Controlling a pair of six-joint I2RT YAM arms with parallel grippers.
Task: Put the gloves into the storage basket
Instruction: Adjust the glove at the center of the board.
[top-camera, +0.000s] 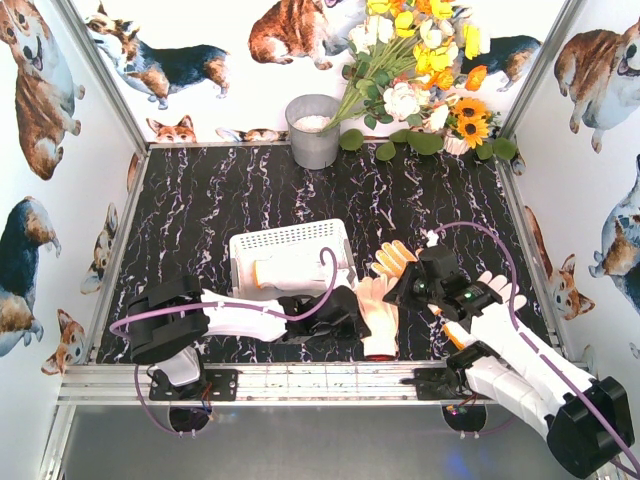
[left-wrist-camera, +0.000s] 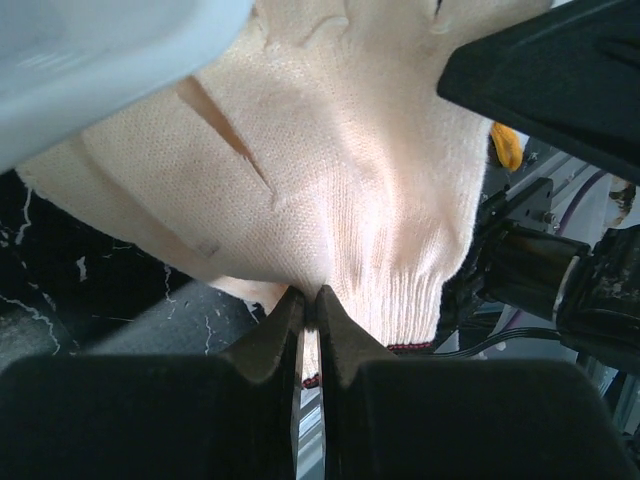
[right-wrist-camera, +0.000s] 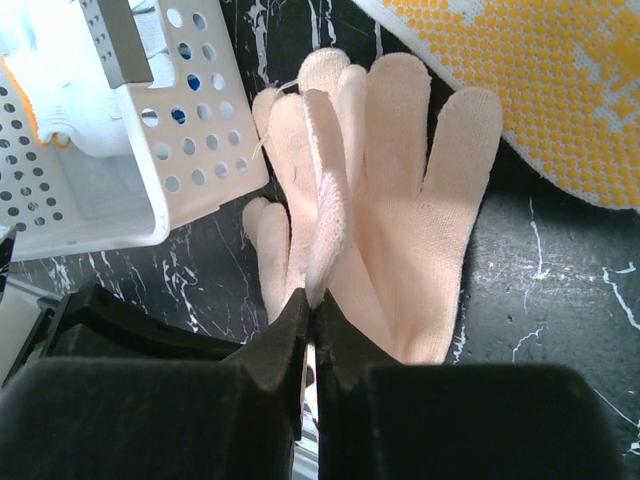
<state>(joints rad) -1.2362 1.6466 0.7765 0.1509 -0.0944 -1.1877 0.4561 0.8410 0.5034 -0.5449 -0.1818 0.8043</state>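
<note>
The cream glove (top-camera: 378, 315) lay beside the storage basket (top-camera: 290, 240), open counter (top-camera: 220, 190) beyond. Left hand (left-wrist-camera: 310, 300) clamped its cuff, right hand (right-wrist-camera: 312, 300) a raised fold.

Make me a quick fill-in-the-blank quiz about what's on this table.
The left claw is ___ on a cream glove. The storage basket is ___ plastic. A ___ bucket stands beside the flowers. Near the right claw lies a dotted glove coloured ___.
Missing words: shut, white, grey, yellow.
</note>
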